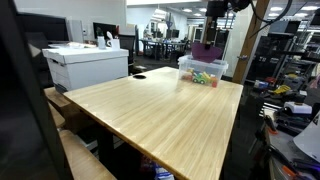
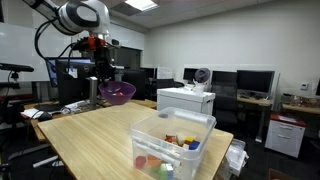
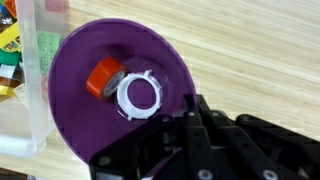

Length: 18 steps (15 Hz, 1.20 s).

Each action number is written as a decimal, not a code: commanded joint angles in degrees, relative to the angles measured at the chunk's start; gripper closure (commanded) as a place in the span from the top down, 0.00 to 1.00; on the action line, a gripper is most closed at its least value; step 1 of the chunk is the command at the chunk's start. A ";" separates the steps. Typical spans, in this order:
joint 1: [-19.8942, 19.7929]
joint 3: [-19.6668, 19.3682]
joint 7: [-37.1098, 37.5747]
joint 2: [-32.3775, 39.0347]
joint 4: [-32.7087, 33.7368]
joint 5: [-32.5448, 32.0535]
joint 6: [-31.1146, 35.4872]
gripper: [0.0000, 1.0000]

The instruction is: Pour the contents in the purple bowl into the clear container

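gripper (image 3: 188,125): clenched on round purple plastic bowl (image 3: 75,110) | wrist view only: red piece (image 3: 103,77), white ring (image 3: 140,95) inside | clear plastic bin (image 2: 170,117) at table (image 2: 90,130) corner

Wrist view: my gripper (image 3: 192,118) runs off the lower edge; the clear container (image 3: 35,120) is cut by the left edge. In an exterior view, the contents (image 1: 205,77) are too small to tell apart, and my arm (image 1: 216,10) is cut by the top edge.

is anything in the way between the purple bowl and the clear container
Nothing visible. The gripper holds the bowl tilted in the air right by the container, whose top looks open, with no lid on it.
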 commanded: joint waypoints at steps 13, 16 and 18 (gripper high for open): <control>-5.11 -15.13 -23.37 4.11 12.39 22.75 -11.21 0.01; -6.66 -16.85 -25.65 4.32 13.37 26.32 -12.56 0.01; -7.65 -17.78 -27.18 4.26 13.70 28.27 -12.91 0.01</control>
